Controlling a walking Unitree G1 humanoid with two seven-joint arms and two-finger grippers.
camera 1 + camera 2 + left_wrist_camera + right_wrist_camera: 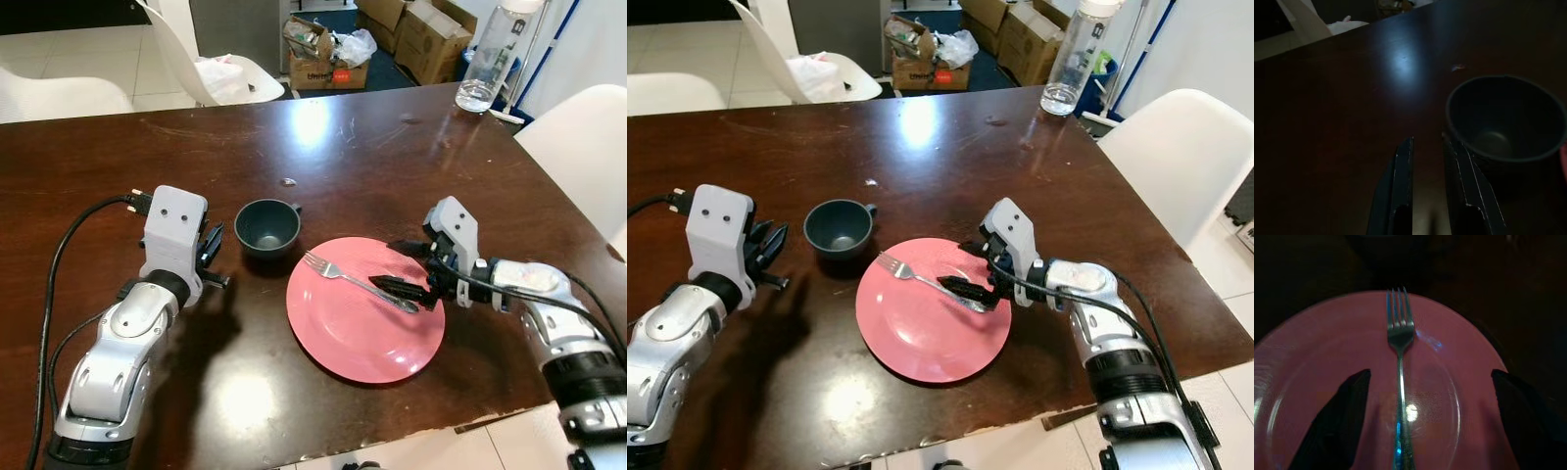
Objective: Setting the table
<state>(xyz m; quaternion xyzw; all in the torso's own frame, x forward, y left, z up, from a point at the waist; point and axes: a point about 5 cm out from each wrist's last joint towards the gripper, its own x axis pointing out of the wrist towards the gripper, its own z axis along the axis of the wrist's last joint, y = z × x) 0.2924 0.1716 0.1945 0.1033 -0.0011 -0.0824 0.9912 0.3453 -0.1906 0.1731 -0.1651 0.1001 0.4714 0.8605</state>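
A pink plate (343,338) lies near the front edge of the dark wooden table (392,147). On it rests a silver fork (345,277), tines toward a dark cup (266,227) just beyond the plate's left rim. My right gripper (384,264) reaches in low over the plate from the right, open, and the fork's handle (1399,382) lies between its fingers (1337,431) untouched. My left gripper (211,247) rests shut on the table just left of the cup (1506,122), holding nothing.
A clear water bottle (487,59) stands at the table's far right corner. White chairs (578,137) surround the table, one at the right and others at the far left (59,93). Cardboard boxes (323,54) sit on the floor beyond. The table's front edge (490,421) is chipped.
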